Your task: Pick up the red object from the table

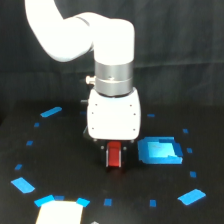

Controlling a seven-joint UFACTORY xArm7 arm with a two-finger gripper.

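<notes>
The white arm [80, 30] came down from the upper left of the exterior view and ended in a silver collar above a boxy white housing. Below that housing sat the pincer [115, 154], its dark fingers [106, 152] only partly visible at the housing's lower edge. The red object [115, 155] stood upright directly beneath the housing, between the fingers, low over the black bench [65, 165]. The fingers lay close along the block's sides, but whether they pressed it or merely flanked it could not be told, nor whether the block's base rested on the bench or hung just clear of it.

Just beside the block, toward the exterior view's right, lay a flat blue square [160, 151], apart from the red object. Small blue tape marks [107, 202] and larger blue patches [23, 185] were scattered around the bench. A pale rectangular shape [59, 212] sat at the bottom edge, toward the exterior view's left.
</notes>
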